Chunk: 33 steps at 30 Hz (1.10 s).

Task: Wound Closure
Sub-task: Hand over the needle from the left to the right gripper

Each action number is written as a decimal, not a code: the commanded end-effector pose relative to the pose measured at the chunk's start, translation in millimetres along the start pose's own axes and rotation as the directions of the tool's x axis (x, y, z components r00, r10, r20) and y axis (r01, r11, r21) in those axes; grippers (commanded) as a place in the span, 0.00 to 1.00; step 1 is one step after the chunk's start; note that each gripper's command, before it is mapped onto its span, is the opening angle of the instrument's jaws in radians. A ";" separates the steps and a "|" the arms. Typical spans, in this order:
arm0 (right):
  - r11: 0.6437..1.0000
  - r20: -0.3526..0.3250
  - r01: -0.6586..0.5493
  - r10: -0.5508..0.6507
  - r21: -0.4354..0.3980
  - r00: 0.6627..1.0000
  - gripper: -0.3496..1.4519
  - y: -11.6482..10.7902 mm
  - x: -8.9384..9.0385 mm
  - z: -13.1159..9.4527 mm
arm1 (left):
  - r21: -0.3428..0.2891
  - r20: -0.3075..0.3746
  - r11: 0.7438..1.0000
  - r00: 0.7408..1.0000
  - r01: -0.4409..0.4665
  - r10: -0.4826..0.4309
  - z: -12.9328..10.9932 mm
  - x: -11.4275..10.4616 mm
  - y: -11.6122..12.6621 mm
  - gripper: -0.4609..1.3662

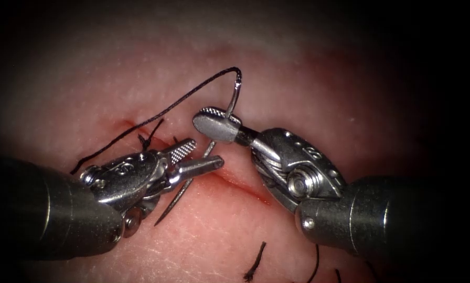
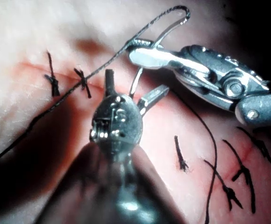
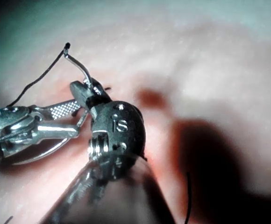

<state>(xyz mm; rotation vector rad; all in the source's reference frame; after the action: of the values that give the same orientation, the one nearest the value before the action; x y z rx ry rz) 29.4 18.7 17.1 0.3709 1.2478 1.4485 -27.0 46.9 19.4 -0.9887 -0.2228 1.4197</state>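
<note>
Fingers: right tool clamps needle near swage, free of tissue | left tool spread around shaft, empty | risk: loose handover drops needle.

Your tissue is pale pink with fine whitish speckling, turning a deeper red along the cut, where a thin line of red fluid sits. You have a black thread arching over it, short black cut ends near the tissue's lower edge, and a bright silver needle with a plain polished shine. Both your tools are grey steel: the left tool shows a fine cross-hatched grid on the inner face of one jaw, and the right tool shows the same dotted hatching along its jaw edge, with dark matte grey shafts behind.
</note>
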 end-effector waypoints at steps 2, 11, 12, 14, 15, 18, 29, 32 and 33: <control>1.000 0.000 0.001 -0.001 -0.008 1.000 0.00 0.1 0.1 -0.1 | 0.040 -0.017 0.999 1.000 -0.014 0.015 0.2 -0.2 0.1 0.94; 1.000 -0.002 0.020 -0.020 -0.017 1.000 0.00 0.6 0.4 -0.7 | 0.028 -0.015 1.000 1.000 -0.007 0.007 -0.3 -0.8 0.8 0.94; 0.999 -0.003 0.026 -0.026 -0.021 1.000 0.00 0.7 0.5 -0.8 | 0.025 -0.014 1.000 1.000 -0.007 0.007 -0.4 -0.9 0.9 0.94; 0.999 -0.004 0.044 -0.044 -0.025 0.999 0.00 0.9 0.7 -1.1 | 0.026 -0.014 1.000 1.000 -0.007 0.007 -0.5 -0.9 0.9 0.95; 0.998 -0.005 0.056 -0.056 -0.029 0.998 0.00 1.1 0.8 -1.3 | 0.026 -0.014 1.000 1.000 -0.007 0.007 -0.6 -0.9 1.0 0.95; 0.995 -0.004 0.098 -0.098 -0.031 0.995 0.00 1.5 1.1 -1.8 | 0.026 -0.014 1.000 1.000 -0.007 0.007 -0.8 -1.1 1.0 0.95; 0.987 -0.002 0.158 -0.158 -0.037 0.987 0.00 2.3 1.7 -2.5 | 0.019 -0.006 1.000 1.000 -0.009 0.009 -1.8 -1.2 0.8 0.94; 0.987 -0.002 0.158 -0.158 -0.037 0.987 0.00 2.4 1.7 -2.5 | 0.017 -0.005 1.000 1.000 -0.010 0.010 -2.0 -1.1 0.6 0.93; 0.986 -0.001 0.164 -0.164 -0.038 0.986 0.00 2.4 1.7 -2.5 | 0.017 -0.005 1.000 1.000 -0.010 0.010 -2.1 -1.1 0.5 0.93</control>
<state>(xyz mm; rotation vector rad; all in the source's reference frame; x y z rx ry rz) 25.6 19.5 17.4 0.2408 1.2303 1.3251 -26.2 44.9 18.2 -0.9806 -0.2012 1.4258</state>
